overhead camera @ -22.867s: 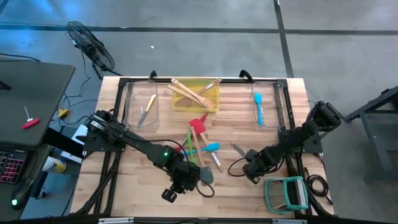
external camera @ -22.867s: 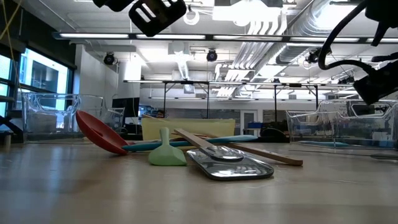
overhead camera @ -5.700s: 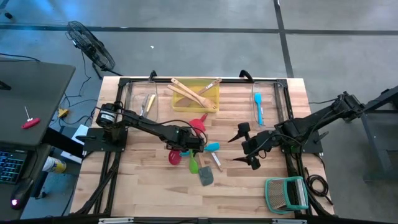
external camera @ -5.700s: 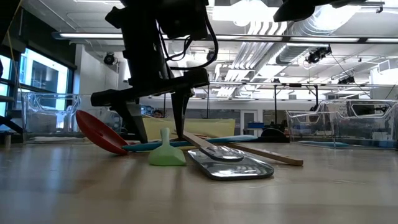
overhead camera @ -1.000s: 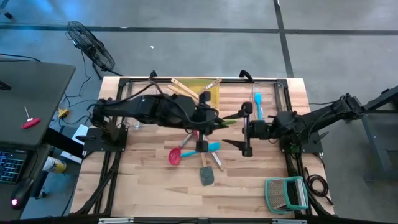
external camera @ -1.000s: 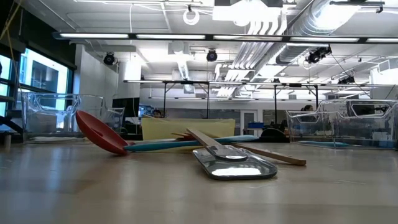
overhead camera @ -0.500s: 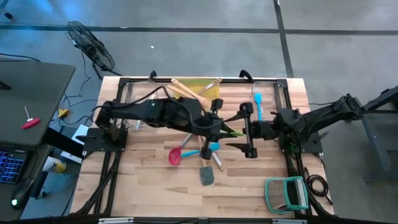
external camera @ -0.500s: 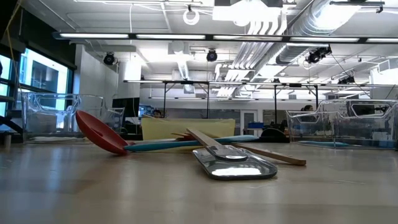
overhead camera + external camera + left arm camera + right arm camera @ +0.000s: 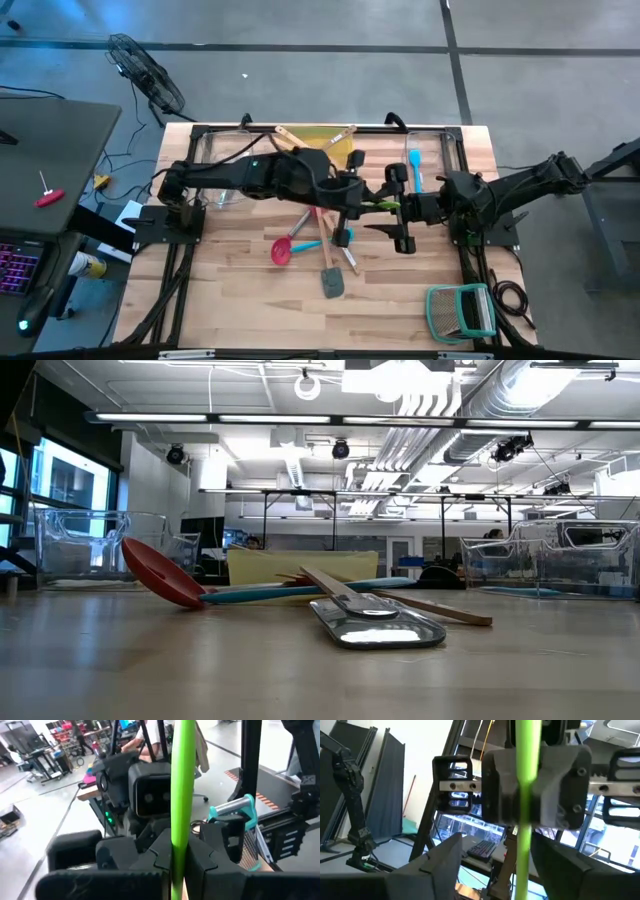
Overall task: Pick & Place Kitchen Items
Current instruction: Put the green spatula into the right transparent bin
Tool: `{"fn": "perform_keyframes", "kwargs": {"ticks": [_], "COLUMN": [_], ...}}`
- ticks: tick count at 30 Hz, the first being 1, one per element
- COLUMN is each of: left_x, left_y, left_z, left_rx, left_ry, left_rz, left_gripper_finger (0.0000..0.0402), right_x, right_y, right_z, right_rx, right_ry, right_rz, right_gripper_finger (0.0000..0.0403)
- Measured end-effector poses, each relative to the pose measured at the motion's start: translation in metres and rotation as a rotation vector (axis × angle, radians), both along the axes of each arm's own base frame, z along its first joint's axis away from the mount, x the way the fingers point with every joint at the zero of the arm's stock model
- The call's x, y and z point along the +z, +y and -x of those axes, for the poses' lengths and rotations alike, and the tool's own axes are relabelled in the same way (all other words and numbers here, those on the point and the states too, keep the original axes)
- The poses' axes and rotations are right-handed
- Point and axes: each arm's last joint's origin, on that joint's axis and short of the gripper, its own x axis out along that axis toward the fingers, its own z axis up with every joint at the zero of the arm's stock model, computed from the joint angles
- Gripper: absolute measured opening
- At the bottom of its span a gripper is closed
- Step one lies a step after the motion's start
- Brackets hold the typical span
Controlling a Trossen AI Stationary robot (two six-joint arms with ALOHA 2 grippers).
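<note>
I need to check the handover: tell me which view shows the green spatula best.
Left wrist view: the green spatula handle runs up from between the left gripper fingers. Right wrist view shows it crossing that gripper; high view only a green sliver; low view none.

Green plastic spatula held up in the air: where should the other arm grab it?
Probably on the bare stretch of the green plastic spatula's slim straight handle sticking out beyond the left gripper, which is clamped on it. The right gripper faces it, open, so coming in side-on with a finger on each side looks simplest.
</note>
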Motion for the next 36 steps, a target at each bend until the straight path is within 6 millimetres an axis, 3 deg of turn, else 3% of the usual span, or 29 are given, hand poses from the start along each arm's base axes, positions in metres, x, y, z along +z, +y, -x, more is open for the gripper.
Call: {"fn": "perform_keyframes", "kwargs": {"ticks": [6, 12, 26, 32, 36], "left_x": [-0.006, -0.007, -0.01, -0.009, -0.009], "left_y": [0.004, 0.003, 0.004, 0.003, 0.003], "left_z": [-0.01, -0.012, -0.012, -0.012, -0.012], "left_rx": [-0.013, -0.024, -0.018, -0.017, -0.017], "left_ry": [-0.006, -0.009, 0.016, 0.01, 0.009], "left_rz": [0.012, 0.011, 0.002, 0.01, 0.004], "left_gripper_finger": [0.0013, 0.0013, 0.0013, 0.0051, 0.0028], "right_x": [-0.002, -0.004, -0.009, -0.012, -0.013], "right_y": [0.0, 0.0, -0.001, -0.001, -0.001], "right_z": [-0.001, -0.001, -0.002, -0.003, -0.004], "right_rx": [-0.001, -0.029, -0.07, -0.106, -0.108], "right_ry": [0.02, 0.039, 0.085, 0.11, 0.123], "right_rz": [0.005, 0.056, 0.081, 0.107, 0.108], "right_gripper_finger": [0.0155, 0.0017, 0.0006, 0.0004, 0.0004]}}
